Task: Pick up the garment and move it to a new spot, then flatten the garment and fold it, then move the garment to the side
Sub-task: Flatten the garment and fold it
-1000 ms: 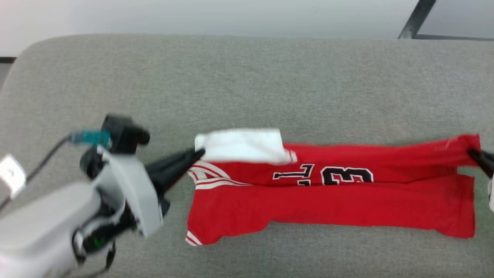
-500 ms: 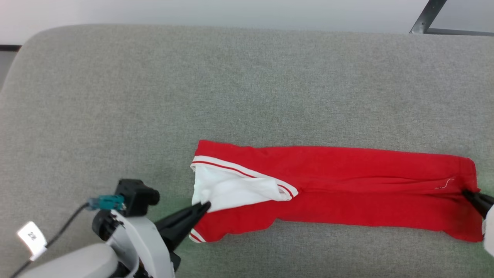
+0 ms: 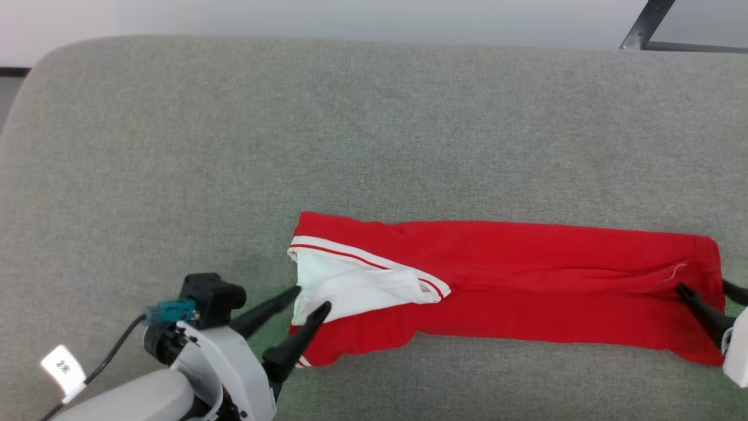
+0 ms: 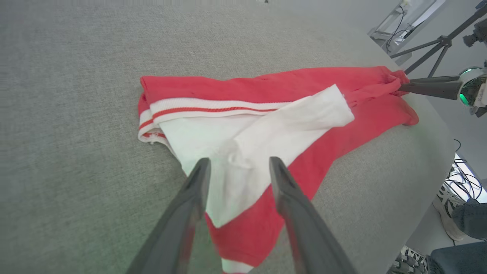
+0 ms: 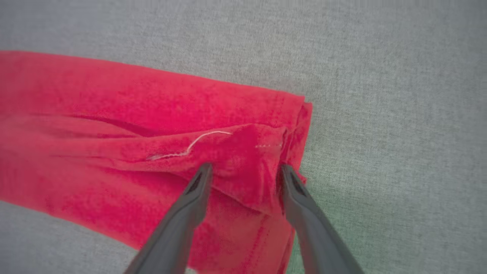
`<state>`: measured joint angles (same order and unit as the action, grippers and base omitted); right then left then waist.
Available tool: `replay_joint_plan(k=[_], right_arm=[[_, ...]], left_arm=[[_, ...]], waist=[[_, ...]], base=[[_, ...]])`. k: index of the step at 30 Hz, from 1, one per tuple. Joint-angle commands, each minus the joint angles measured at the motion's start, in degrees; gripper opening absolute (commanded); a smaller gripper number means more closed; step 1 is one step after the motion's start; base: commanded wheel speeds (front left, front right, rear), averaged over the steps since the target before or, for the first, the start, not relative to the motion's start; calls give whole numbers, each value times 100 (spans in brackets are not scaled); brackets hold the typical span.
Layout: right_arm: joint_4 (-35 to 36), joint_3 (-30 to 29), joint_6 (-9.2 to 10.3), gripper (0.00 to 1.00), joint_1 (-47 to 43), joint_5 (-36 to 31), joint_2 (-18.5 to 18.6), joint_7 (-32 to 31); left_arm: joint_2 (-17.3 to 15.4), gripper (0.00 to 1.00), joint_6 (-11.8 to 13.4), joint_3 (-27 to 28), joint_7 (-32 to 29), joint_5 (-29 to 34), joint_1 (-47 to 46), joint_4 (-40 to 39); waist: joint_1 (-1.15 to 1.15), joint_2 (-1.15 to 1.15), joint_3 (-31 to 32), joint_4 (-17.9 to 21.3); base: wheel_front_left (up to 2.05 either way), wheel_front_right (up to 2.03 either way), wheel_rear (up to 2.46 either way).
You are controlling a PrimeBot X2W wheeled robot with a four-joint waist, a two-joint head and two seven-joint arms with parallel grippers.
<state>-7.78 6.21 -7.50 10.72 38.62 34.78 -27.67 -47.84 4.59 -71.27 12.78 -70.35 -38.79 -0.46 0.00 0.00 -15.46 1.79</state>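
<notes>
- Head view, lower left: the left gripper (image 3: 310, 298) has its two dark fingers spread, one on each side of the near corner of the white sleeve (image 3: 356, 286). Nothing is pinched between them.
- In the left wrist view the left gripper (image 4: 239, 161) shows the same gap, and the sleeve (image 4: 266, 129) lies slack under the parted tips.
- The garment (image 3: 526, 280) lies on the grey fabric surface (image 3: 350, 128), right of centre and towards the near side. It is folded lengthwise into a narrow red strip.
- Its long axis runs left to right, roughly parallel to the far edge. The shoulder end, with white-and-red striped trim (image 3: 345, 250), points left and the hem end points right.
- A broad band of bare fabric separates the strip from the far edge. More bare fabric stretches left to the rounded far-left corner.
- At the hem end the right gripper (image 3: 703, 286) also stands with its jaws apart. In the right wrist view its fingers (image 5: 194, 198) flank a raised fold of the red cloth (image 5: 114, 114) without clamping it.
- The left wrist view shows the surface's right edge just past the hem, with a tripod (image 4: 437, 45) and a person's shoes (image 4: 445, 205) beyond it.
</notes>
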Motion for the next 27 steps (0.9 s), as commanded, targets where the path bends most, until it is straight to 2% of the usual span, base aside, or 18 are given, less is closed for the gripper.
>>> replay_joint_plan(k=[1, 9, 12, 16, 18, 20, 22, 27], right_arm=[[85, -70, 2, 100, -120, 90, 31, -77], [345, -447, 2, 100, -242, 479, 285, -782], [273, -680, 2, 100, -284, 781, 328, -1266], [52, -886, 2, 100, -208, 827, 374, -1686], [-68, -967, 2, 100, -146, 800, 382, -1838], [-180, -1061, 2, 100, -67, 778, 382, -1965], [-270, -1123, 2, 100, -23, 754, 379, -2073], [-512, -1123, 2, 100, 116, 719, 378, -2389]], left_arm=[[-34, 100, 62, 75, 76, 65, 86, -32], [-20, 100, 403, 763, 236, 127, 500, -376], [293, 100, 694, 1550, 239, 358, 823, -363], [834, 100, 1052, 2397, 231, 1140, 1339, -49], [1204, 100, 1006, 2800, 231, 1439, 1615, 73], [1423, 100, 1034, 3192, 234, 1846, 1852, 255], [1704, 100, 957, 3523, 232, 2214, 2055, 360], [2136, 100, 776, 4333, 233, 3032, 2413, 541]], waist=[[0, 0, 49, 22], [0, 0, 159, -4], [0, 0, 182, -123], [0, 0, 190, -333], [0, 0, 195, -455], [0, 0, 197, -569], [0, 0, 205, -670], [0, 0, 222, -848]], base=[[0, 0, 0], [0, 0, 0], [0, 0, 0], [0, 0, 0], [0, 0, 0], [0, 0, 0], [0, 0, 0], [0, 0, 0]])
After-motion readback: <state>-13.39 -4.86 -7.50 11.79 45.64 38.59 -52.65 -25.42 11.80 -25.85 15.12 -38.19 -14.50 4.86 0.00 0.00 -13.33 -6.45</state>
